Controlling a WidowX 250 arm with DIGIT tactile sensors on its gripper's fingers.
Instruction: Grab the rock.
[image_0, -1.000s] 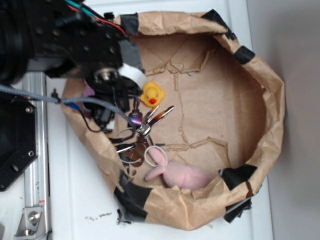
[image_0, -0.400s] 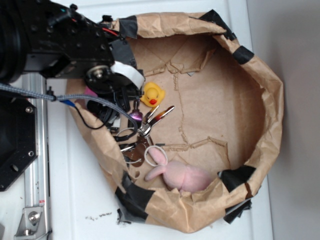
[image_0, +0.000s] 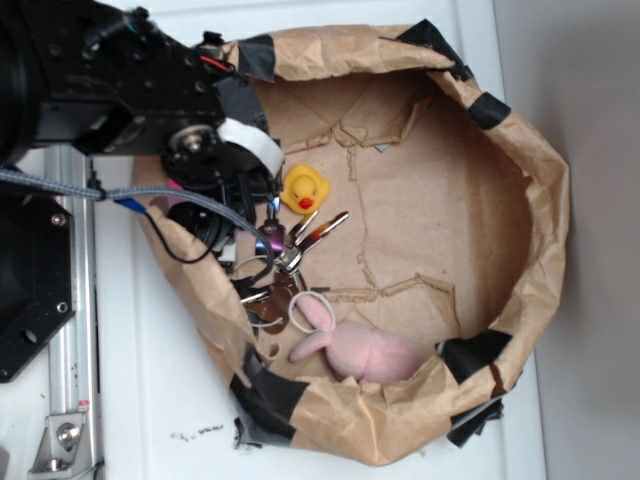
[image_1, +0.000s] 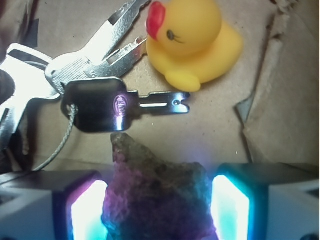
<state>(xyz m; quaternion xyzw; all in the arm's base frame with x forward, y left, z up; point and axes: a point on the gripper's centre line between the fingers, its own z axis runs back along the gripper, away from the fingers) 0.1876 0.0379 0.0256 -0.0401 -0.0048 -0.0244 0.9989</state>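
The rock (image_1: 157, 200), a rough dark lump tinted purple by the pad lights, fills the gap between my gripper's (image_1: 157, 212) two glowing pads (image_1: 87, 210), and both pads rest against its sides. Its pointed top nearly touches a black-headed key (image_1: 95, 105). In the exterior view my gripper (image_0: 262, 225) is down inside the paper bag at its left wall. There the rock (image_0: 268, 238) is hidden under the arm.
A yellow rubber duck (image_1: 192, 42) (image_0: 305, 188) sits just beyond the keys (image_0: 300, 240). A pink plush bunny (image_0: 365, 352) and a white ring (image_0: 308, 310) lie near the front. The crumpled, taped paper bag wall (image_0: 540, 200) rings everything.
The arm has shifted a little to the left and up in the exterior view. The keys, duck and bunny have stayed put.
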